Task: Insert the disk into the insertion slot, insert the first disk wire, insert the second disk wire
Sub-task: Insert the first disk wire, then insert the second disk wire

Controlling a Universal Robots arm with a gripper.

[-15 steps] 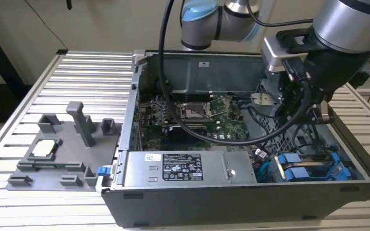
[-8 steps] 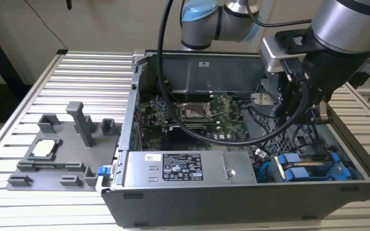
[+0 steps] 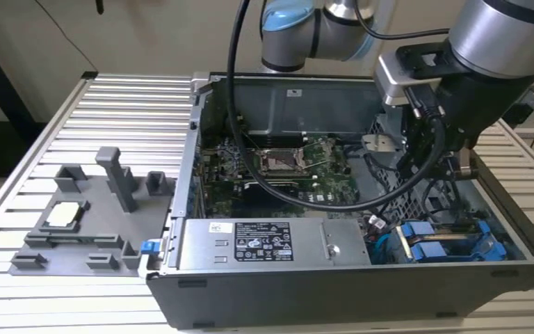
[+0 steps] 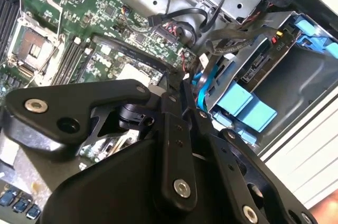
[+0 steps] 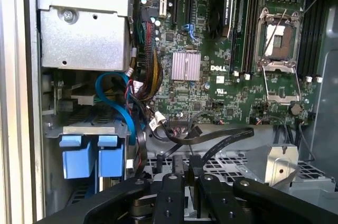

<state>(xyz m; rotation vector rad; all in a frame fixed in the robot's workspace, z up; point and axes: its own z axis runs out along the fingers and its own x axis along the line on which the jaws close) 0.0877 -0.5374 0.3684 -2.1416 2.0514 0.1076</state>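
Bright blue plastic is showing at the near right corner of the open computer case (image 3: 360, 292) in the exterior view, where the disk (image 3: 427, 243) is sitting in the insertion slot (image 3: 475, 236) of the dark grey drive cage, its blue front tabs facing up. In the first wrist view the same blue tabs of the disk (image 5: 90, 155) are lying just below the silver power supply (image 5: 84, 28), with a blue cable (image 5: 119, 100) curling beside them and a bundle of black wires (image 5: 206, 137) trailing across toward the green motherboard (image 5: 211, 49). In the second wrist view the disk (image 4: 245, 108) is resting inside the cage bay, just beyond the black linkage of the gripper (image 4: 187, 102). The gripper (image 3: 439, 149) is hanging over the right side of the case, above the perforated cage wall and near the slot, with a thick black cable (image 3: 277, 188) looping down from the arm across the motherboard. In the first wrist view the gripper (image 5: 186, 168) is holding its fingers (image 5: 194, 165) close together, and a thin dark wire connector appears to be pinched between them, though what exactly they are gripping cannot be told. At the exterior view's left, a grey fixture tray (image 3: 91, 223) is standing on the slatted metal table (image 3: 109, 104).
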